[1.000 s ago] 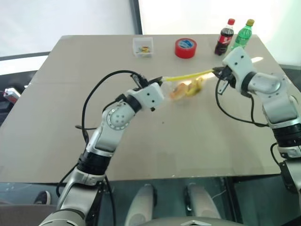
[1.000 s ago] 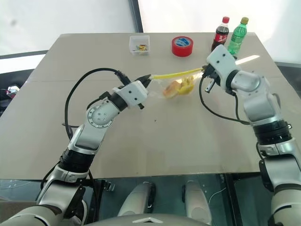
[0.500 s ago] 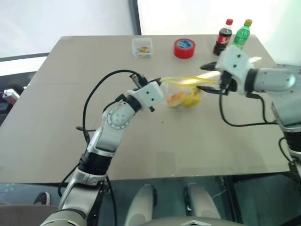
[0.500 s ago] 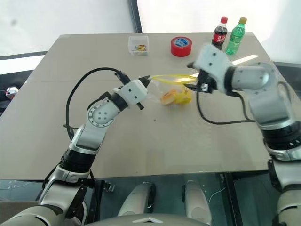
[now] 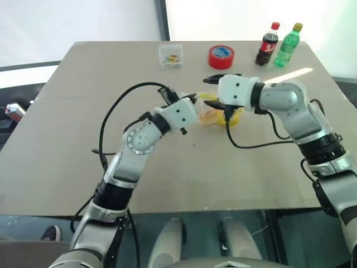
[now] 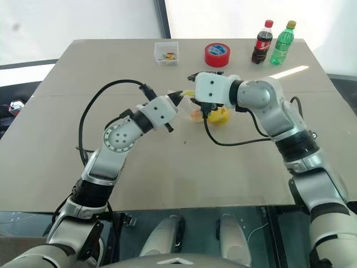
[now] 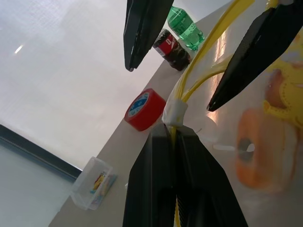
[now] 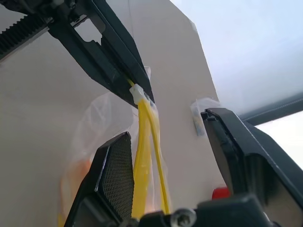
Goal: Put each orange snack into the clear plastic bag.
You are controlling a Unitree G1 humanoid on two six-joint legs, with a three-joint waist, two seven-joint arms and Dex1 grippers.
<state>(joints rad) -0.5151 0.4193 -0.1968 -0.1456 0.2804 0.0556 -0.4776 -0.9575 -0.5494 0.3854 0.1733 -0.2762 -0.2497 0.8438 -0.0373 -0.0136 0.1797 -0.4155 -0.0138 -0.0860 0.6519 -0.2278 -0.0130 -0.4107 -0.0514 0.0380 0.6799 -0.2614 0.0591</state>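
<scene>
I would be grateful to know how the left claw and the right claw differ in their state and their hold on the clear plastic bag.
The left claw is shut, pinching the end of the yellow seal strip of the clear plastic bag; the right claw is open, its fingers either side of the strip without clamping it. The left claw carries the bag alone; the right claw holds nothing. Both meet at the bag's seal edge above the table.
</scene>
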